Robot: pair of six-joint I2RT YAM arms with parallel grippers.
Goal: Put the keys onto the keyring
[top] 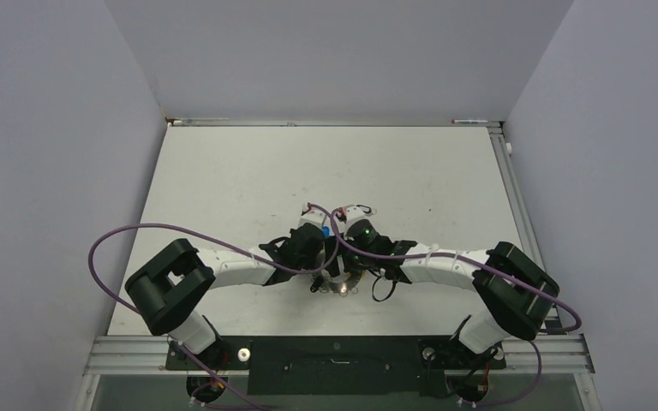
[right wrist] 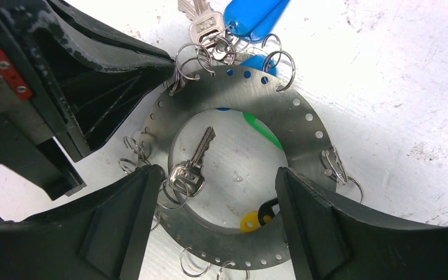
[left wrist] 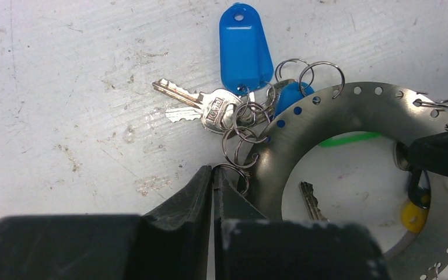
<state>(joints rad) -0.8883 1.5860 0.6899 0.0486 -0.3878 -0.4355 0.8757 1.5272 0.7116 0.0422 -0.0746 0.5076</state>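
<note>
Only partly visible beneath keyring: green key tag

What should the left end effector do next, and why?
Probably nudge its pinched wire loop toward a nearby rim hole of the keyring. The left end effector is shut on that loop at the ring's outer edge, beside the keys, while the open right end effector straddles the ring.
</note>
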